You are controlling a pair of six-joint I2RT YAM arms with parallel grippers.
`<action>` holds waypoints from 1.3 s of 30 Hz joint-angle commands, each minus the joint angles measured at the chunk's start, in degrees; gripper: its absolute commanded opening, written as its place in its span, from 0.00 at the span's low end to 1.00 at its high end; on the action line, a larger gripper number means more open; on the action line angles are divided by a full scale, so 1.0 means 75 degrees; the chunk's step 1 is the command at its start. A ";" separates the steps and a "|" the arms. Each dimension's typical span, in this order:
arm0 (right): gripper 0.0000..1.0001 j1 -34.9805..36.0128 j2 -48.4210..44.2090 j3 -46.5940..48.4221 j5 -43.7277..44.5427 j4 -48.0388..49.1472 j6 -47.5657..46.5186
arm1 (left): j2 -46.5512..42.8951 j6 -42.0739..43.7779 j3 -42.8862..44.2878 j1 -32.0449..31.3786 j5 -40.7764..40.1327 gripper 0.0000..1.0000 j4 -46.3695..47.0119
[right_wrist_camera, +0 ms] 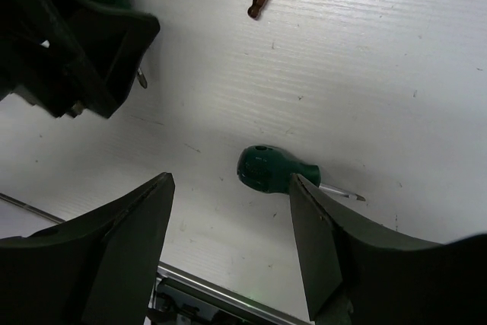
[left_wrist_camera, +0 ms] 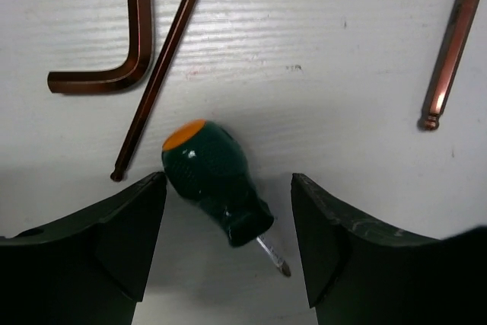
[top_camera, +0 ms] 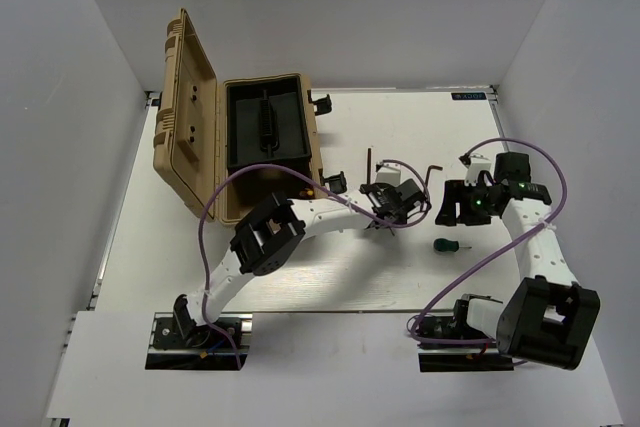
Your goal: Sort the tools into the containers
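A stubby green screwdriver with an orange cap (left_wrist_camera: pixel 215 180) lies on the white table between the open fingers of my left gripper (left_wrist_camera: pixel 228 179), untouched; this gripper shows in the top view (top_camera: pixel 386 213) at the table's middle. A second stubby green screwdriver (right_wrist_camera: pixel 272 169) (top_camera: pixel 445 245) lies just beyond my open, empty right gripper (right_wrist_camera: pixel 230 179) (top_camera: pixel 457 209). A dark L-shaped hex key (left_wrist_camera: pixel 125 43) (top_camera: pixel 369 162) and a thin rod (left_wrist_camera: pixel 163 66) lie past the left gripper. Another hex key (left_wrist_camera: pixel 453 43) (top_camera: pixel 432 171) lies to the right. No pliers are in view.
An open tan toolbox (top_camera: pixel 190 117) with a black inner tray (top_camera: pixel 265 127) stands at the back left; something dark lies in the tray. The left gripper (right_wrist_camera: pixel 72 36) shows at the upper left of the right wrist view. Purple cables loop over both arms.
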 commanded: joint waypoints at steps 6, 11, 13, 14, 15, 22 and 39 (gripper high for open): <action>0.68 -0.0283 -0.0387 -0.0172 -0.0641 -0.0029 -0.0014 | 0.0431 -0.0280 0.0643 0.0042 -0.0517 0.62 -0.0349; 0.68 -0.0377 -0.0446 -0.0195 -0.0747 -0.0064 -0.0026 | 0.0432 -0.0280 0.0551 0.0112 -0.0517 0.26 -0.0513; 0.68 -0.0435 -0.0458 -0.0195 -0.0840 -0.0053 -0.0038 | 0.0291 -0.0199 0.0410 0.0112 -0.0436 0.14 -0.0419; 0.68 -0.0459 -0.0458 -0.0196 -0.0863 -0.0076 -0.0026 | 0.0221 -0.0117 0.0316 0.0112 -0.0435 0.12 -0.0315; 0.68 -0.0482 -0.0458 -0.0196 -0.0864 -0.0076 -0.0026 | 0.0023 0.0220 0.0315 0.0008 -0.0435 0.09 -0.0140; 0.83 -0.0588 -0.0482 -0.0207 -0.0899 -0.0311 -0.0318 | -0.1395 0.2481 0.0958 -0.0181 -0.0809 0.00 0.0447; 0.30 -0.0670 -0.0622 -0.0383 -0.1203 -0.0381 -0.0823 | -0.3904 0.3599 -0.0058 0.3215 -0.1713 0.00 0.0003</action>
